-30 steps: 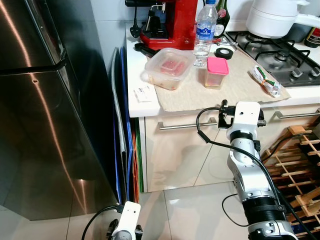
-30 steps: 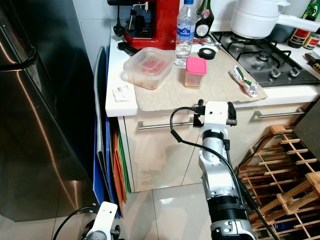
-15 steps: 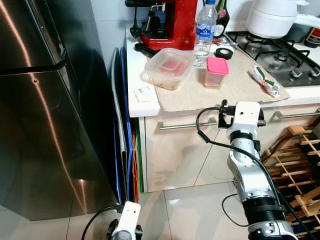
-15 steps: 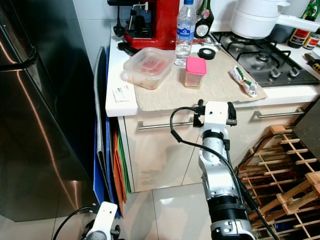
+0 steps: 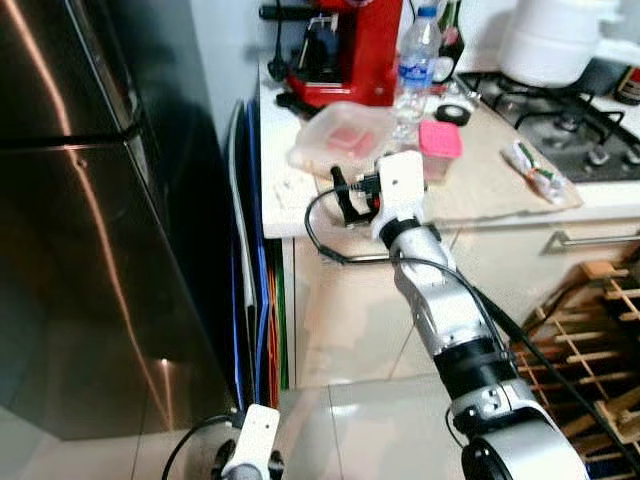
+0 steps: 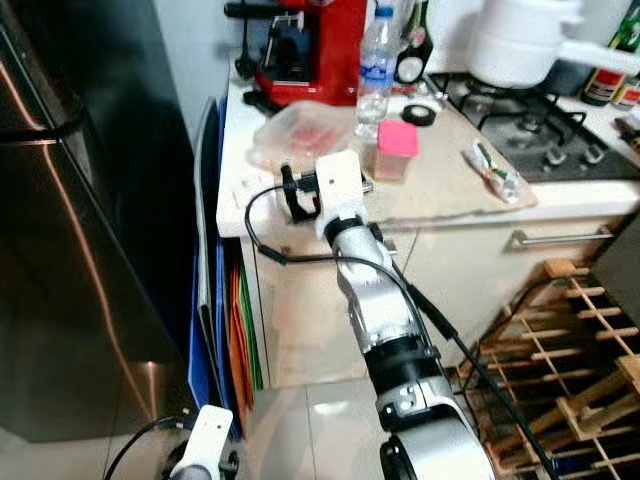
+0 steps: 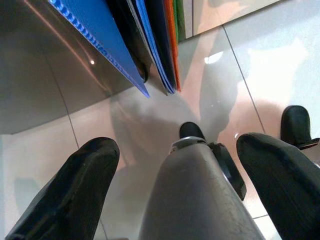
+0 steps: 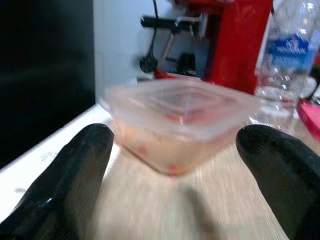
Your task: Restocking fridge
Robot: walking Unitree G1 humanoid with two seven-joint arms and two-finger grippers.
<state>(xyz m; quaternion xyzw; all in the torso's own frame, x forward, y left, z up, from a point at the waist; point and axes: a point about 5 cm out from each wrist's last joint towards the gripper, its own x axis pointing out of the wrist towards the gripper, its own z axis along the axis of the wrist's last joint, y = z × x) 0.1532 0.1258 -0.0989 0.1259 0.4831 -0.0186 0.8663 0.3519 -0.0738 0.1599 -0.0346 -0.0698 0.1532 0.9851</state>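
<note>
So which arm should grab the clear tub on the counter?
Right. The right hand is at counter height, open, with the tub centred ahead of its fingers. The left hand hangs low over the floor tiles by the fridge.

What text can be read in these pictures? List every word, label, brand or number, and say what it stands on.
Nothing can be read with confidence.
Water bottle, blue label: white lettering, too blurred to read.
Dark bottle behind it, round label: print too small to read.
</note>
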